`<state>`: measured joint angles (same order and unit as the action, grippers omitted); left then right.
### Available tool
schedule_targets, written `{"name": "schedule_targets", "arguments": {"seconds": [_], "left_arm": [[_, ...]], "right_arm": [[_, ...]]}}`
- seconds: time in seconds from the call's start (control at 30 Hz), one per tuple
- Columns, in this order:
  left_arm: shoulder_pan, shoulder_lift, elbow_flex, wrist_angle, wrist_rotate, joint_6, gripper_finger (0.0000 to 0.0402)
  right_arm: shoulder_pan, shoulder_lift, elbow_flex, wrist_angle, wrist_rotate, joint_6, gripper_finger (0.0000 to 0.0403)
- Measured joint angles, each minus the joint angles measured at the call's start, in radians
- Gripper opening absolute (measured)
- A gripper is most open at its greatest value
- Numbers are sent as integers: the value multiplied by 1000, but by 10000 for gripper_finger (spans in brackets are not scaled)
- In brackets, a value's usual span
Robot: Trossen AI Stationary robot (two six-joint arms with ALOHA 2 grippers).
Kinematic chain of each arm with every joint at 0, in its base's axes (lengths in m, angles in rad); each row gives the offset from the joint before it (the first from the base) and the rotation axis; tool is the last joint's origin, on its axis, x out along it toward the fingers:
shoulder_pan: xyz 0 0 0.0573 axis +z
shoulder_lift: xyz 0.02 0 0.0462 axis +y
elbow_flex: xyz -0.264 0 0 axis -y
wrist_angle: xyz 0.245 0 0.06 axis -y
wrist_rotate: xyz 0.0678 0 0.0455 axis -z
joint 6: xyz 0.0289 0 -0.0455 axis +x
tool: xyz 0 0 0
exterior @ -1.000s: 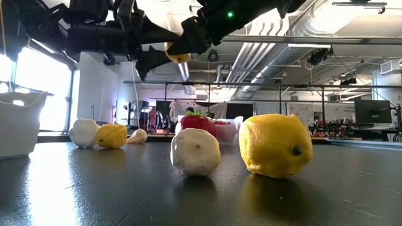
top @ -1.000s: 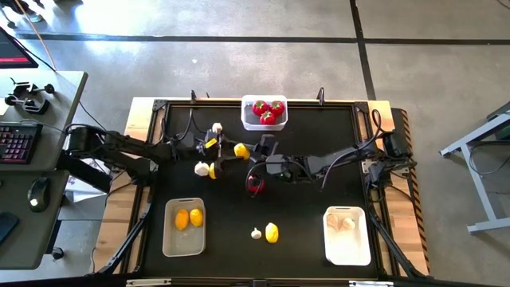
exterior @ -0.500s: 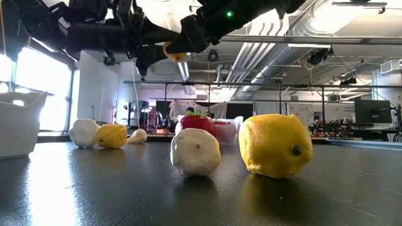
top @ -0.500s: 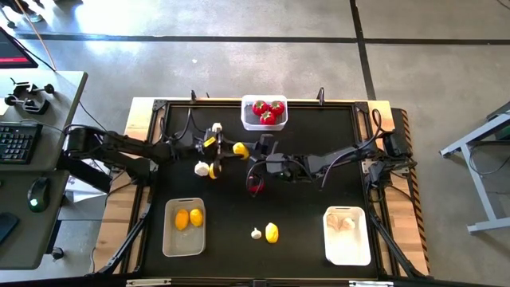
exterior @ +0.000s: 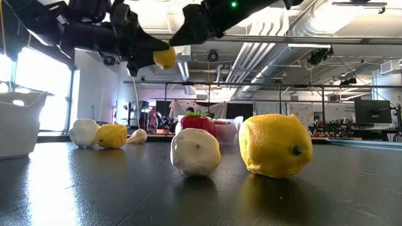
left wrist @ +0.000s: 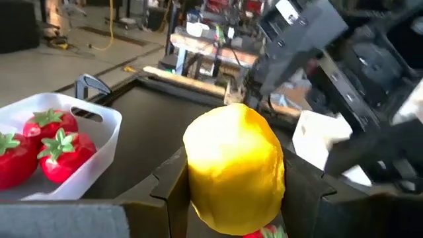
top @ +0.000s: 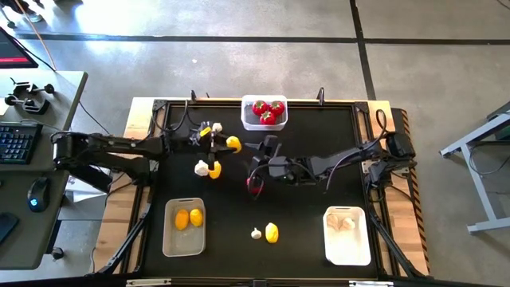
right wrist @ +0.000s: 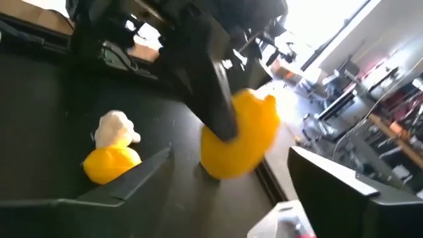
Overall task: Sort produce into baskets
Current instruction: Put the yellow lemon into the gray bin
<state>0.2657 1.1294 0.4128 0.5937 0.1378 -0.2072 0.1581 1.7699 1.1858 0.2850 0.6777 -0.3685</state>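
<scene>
While left gripper (top: 225,144) holds lemon (top: 233,143) aloft above table (top: 319,159), jaws clamped across its middle, we judge piece light, rigid, smooth-skinned; oval form may slip unless gripped at widest girth. Destination likely beige bin (top: 183,227), already holding two lemons. Right gripper (top: 255,182) high over table; jaw state we cannot tell. Against earlier frame: left arm drawn back leftward, lemon carried clear of right arm.

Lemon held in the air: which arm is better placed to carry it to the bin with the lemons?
Left. The left gripper is shut on the lemon, and the lemon bin sits on its side; the right gripper is open.
</scene>
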Motion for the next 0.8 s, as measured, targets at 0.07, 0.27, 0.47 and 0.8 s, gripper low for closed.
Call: {"name": "schedule_targets", "arguments": {"seconds": [0.07,0.27,0.47,0.8], "left_arm": [[5,-38,-1,-57,11,16,152],[1,-168,48,-332,14,54,152],[-65,-247,155,-630,14,88,152],[-236,-263,351,-1081,6,15,150]], "right_arm": [[-8,-8,0,-53,-3,49,256],[-71,-10,-21,-144,-200,185,127],[-148,-9,-157,89,-513,215,9],[-185,-9,-326,328,-523,310,19]]}}
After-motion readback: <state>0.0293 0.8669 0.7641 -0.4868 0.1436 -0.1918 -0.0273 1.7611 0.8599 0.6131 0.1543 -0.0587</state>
